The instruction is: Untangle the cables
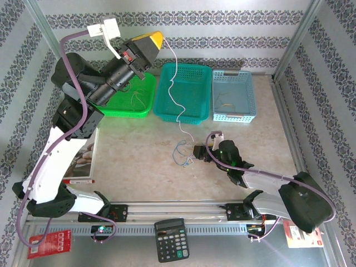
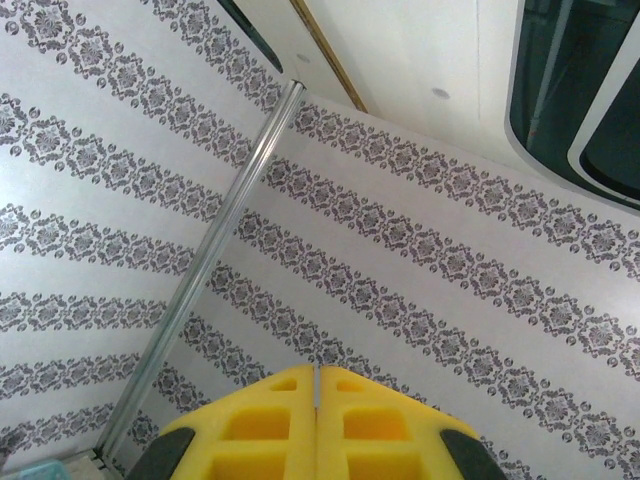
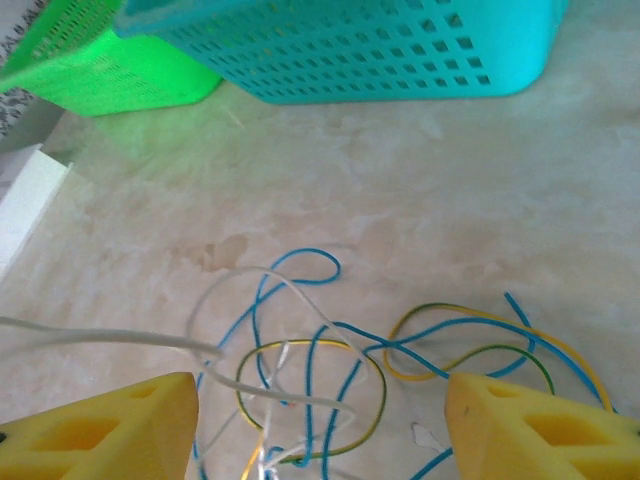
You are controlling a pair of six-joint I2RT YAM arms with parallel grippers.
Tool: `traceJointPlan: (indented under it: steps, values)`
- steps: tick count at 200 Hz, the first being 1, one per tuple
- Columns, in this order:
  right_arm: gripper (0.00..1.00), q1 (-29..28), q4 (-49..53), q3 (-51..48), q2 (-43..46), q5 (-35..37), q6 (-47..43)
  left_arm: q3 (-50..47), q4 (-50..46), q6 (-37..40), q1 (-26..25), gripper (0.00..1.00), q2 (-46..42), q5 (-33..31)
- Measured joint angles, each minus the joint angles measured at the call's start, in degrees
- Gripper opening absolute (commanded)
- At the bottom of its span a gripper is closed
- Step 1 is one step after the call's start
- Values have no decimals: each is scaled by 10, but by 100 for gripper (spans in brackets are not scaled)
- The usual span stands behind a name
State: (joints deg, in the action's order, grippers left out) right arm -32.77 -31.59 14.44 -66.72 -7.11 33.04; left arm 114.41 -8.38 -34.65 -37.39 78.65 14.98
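My left gripper [image 1: 156, 39], raised at 11 o'clock, is pinched closed on a white cable [image 1: 169, 89] that hangs across the teal basket [image 1: 192, 65] down to the cables [image 3: 300, 344] (blue, yellow and whitish loops) on the table [image 1: 133, 156] at centre. My right gripper [image 3: 320, 392] hovers just above them, fingers spread wide.

No readable text, calculator [image 1: 171, 239] keys and red cards [image 1: 49, 243] too small to read
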Motion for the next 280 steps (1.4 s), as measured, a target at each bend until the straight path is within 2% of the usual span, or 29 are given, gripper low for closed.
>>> traceJointPlan:
  steps: [45, 84, 116, 139, 210, 280]
  values:
    - [76, 0, 43, 0, 93, -9, -4, 50, -21, 0, 0, 0, 37, 10]
    - [77, 16, 91, 4, 141, -5, -4, 152, -56, 0, 3, 0, 94, 14]
    - [76, 28, 93, 29, 88, -4, -4, 285, -89, 0, 11, 0, 161, 24]
    - [74, 29, 80, 55, 20, -4, -3, 337, -96, -3, 20, 0, 189, 32]
    - [71, 30, 17, 68, -153, 21, 3, 345, -100, -28, 72, 0, 197, 50]
    - [73, 31, 4, 68, -173, 40, 17, 342, -112, -20, 122, 0, 171, 52]
